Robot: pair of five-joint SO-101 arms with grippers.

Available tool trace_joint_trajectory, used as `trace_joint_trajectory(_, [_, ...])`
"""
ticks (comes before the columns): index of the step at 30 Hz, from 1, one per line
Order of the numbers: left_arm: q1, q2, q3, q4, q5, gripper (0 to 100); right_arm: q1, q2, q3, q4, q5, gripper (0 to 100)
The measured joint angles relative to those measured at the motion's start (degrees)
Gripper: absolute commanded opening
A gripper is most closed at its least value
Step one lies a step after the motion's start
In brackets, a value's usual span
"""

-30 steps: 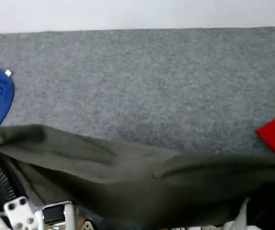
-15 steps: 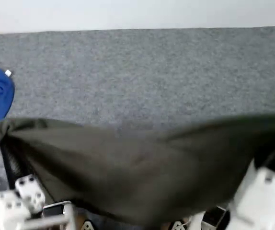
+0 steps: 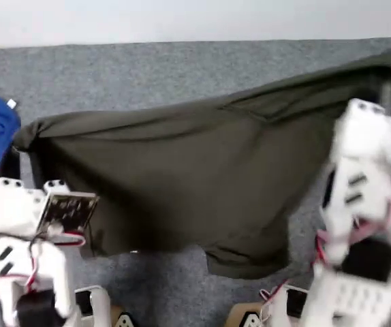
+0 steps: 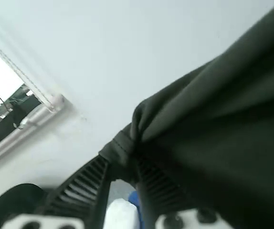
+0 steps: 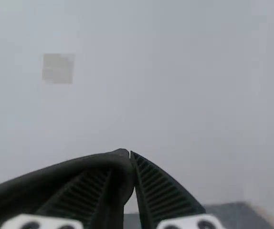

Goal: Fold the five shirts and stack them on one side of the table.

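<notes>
Olive shirt (image 3: 182,177) raised and spread wide, soft matte cloth, left jaws and right jaws pinching its corners

This looks like a plain robotics lab or test room, not a home. The tabletop (image 3: 182,75) is covered edge to edge in grey felt-like matting, and a bare white wall (image 3: 195,20) rises straight behind it. Two small white arms, the left arm (image 3: 28,231) and the right arm (image 3: 359,197), stand at the near edge with exposed wiring and a circuit board (image 3: 67,211). From the left wrist, a bright window with a pale frame (image 4: 32,119) shows beside the plain wall.
</notes>
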State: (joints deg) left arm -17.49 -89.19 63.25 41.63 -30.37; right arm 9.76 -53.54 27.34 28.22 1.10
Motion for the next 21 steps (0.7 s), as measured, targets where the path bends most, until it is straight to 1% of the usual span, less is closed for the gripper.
trace_joint_trajectory(5, [3.2,0.6,11.9,-9.3,0.2,0,-4.0,8.4,8.0,-11.2,0.0,0.8])
trace_joint_trajectory(10, [7.6,0.7,19.0,-15.9,0.3,0,-5.5,18.0,9.1,-21.3,1.4,0.8])
trace_joint_trajectory(15, [8.3,0.7,22.4,-18.4,0.3,0,-5.8,26.1,9.1,-28.1,1.5,0.8])
trace_joint_trajectory(21, [8.4,0.7,25.3,-19.9,0.3,0,-5.8,32.4,9.1,-32.4,1.5,0.8])
